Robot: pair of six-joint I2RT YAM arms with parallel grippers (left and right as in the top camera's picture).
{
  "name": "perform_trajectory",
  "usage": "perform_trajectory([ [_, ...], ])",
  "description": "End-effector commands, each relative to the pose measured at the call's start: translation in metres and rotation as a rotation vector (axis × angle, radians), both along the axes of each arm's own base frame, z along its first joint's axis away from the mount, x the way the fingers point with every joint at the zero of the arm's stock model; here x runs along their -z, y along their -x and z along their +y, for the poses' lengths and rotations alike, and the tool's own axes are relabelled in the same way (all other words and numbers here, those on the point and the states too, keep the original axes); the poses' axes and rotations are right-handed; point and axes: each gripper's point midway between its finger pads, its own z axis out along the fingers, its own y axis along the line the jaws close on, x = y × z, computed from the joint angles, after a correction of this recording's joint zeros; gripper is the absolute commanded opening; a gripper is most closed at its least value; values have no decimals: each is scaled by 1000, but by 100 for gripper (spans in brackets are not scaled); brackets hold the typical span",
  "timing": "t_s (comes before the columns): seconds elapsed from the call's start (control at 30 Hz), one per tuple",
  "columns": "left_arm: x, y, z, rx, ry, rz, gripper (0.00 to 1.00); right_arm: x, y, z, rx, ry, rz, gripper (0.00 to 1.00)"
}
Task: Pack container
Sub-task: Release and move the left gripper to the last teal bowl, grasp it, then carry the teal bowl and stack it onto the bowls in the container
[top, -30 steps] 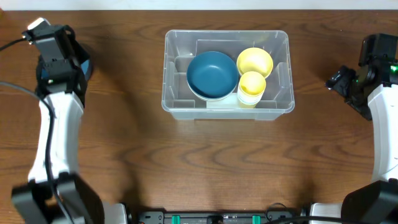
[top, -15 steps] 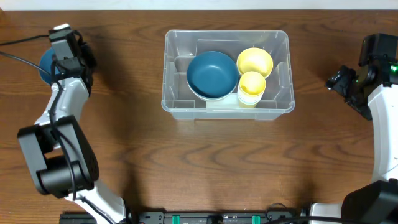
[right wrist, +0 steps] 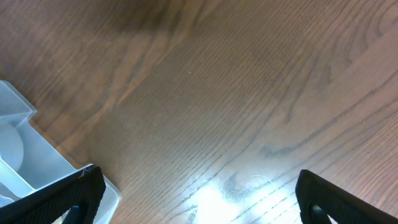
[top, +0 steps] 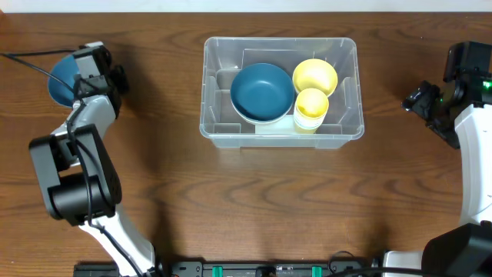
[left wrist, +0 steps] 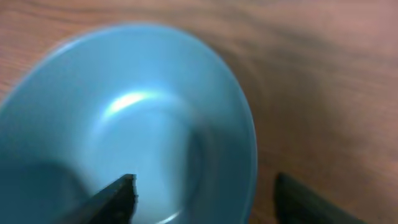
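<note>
The clear plastic container (top: 211,129) stands at the table's centre back. It holds a dark blue bowl (top: 263,92), a yellow bowl (top: 314,75) and a yellow cup (top: 311,105). A light blue bowl (top: 60,77) sits on the table at the far left. My left gripper (top: 77,81) is open at this bowl. In the left wrist view its fingers (left wrist: 205,186) straddle the bowl's (left wrist: 137,118) right rim, one inside, one outside. My right gripper (top: 416,100) is open and empty over bare wood at the far right (right wrist: 199,180).
A corner of the container (right wrist: 25,155) shows at the left of the right wrist view. A black cable (top: 31,55) runs off the table's left edge. The wooden table (top: 254,208) extends in front of the container.
My left wrist has swung rightward near the table's far left, and the light blue bowl now shows to its left. The right arm and the container's contents have not moved.
</note>
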Motion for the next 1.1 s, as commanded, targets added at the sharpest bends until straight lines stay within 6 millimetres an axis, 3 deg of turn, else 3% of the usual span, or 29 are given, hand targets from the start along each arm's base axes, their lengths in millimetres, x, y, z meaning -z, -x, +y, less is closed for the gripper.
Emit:
perform_trajectory([
  [0.0,17,1,2,10,-6,44,49,-3,-1,-4,21,5,-10,99],
  [0.17,16,0,2,11,-7,39,6,-3,-1,-4,21,5,-10,99],
  [0.37,-19,-7,-9,22,-14,-32,6,-3,-1,-4,21,5,-10,99],
  [0.53,-91,-16,-41,82,-42,-169,6,-3,-1,-4,21,5,-10,99],
  [0.7,-182,-13,-95,181,-64,-347,6,-3,-1,-4,21,5,-10,99],
  [0.83,-238,1,-151,308,-89,-451,6,-3,-1,-4,21,5,-10,99],
  [0.97,-269,20,-221,503,-109,-492,6,-3,-1,-4,21,5,-10,99],
  [1.07,-272,39,-287,701,-75,-491,6,-3,-1,-4,21,5,-10,99],
])
